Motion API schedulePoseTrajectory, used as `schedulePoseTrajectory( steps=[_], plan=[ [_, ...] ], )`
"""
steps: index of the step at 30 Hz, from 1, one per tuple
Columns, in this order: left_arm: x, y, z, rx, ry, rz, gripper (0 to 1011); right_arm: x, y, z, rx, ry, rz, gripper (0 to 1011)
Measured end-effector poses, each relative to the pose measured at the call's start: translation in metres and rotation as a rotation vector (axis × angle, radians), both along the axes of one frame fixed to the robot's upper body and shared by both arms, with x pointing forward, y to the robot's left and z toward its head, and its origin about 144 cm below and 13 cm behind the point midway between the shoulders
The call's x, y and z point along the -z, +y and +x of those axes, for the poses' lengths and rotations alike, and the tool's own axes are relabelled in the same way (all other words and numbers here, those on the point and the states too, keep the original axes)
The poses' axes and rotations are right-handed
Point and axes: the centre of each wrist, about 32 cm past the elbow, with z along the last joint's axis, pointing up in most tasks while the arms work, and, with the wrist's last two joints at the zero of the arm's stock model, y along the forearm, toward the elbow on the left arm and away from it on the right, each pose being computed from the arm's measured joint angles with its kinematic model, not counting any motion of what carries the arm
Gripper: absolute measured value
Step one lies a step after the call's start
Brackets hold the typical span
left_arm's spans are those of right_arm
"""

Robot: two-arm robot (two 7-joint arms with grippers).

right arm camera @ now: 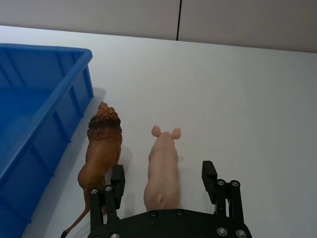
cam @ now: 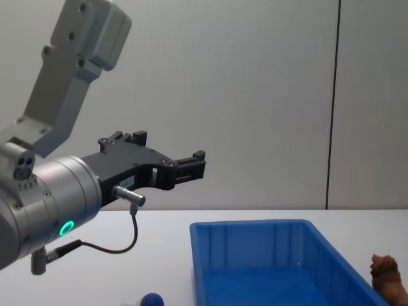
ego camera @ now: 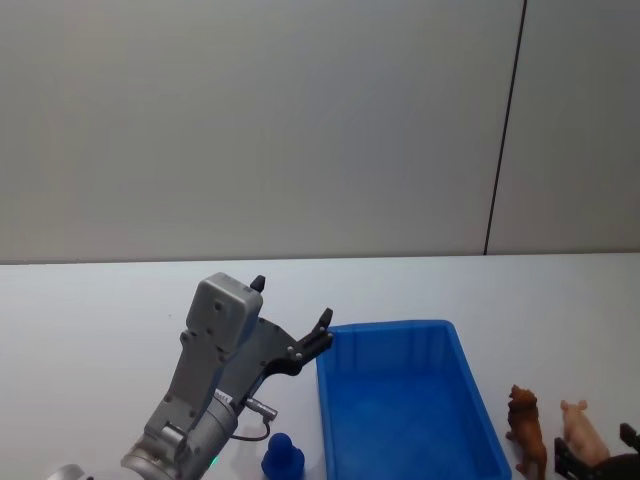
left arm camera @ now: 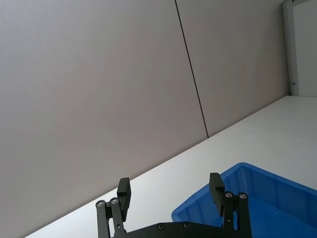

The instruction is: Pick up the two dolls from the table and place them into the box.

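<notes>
Nearest the robot, the right gripper (right arm camera: 162,171) hangs low with its jaws spread wide on either side of a pink pig figure's (right arm camera: 163,163) rump, gripping nothing. The brown doll (right arm camera: 101,148) stands on the table (ego camera: 100,300) just left of the pig and just beside the box's (ego camera: 400,335) right wall, its body lengthwise along that wall and its maned head pointing away from the robot. The dark-blue doll (ego camera: 283,458) sits near the box's near left corner; its facing cannot be told. Farther off, the left gripper (left arm camera: 169,182) is held above the box's far left corner, jaws apart and empty.
</notes>
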Motion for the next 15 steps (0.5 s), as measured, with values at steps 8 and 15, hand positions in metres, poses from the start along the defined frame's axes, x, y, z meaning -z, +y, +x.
schedulePoseTrajectory(
  steps=[8, 15],
  plan=[
    [0.0, 0.0, 0.0, 0.0, 0.0, 0.0, 1001, 0.01, 0.002, 0.001, -0.004, 0.015, 0.0, 765],
    [0.0, 0.0, 0.0, 0.0, 0.0, 0.0, 1001, 0.015, 0.003, 0.002, -0.007, 0.016, 0.0, 569]
  ],
)
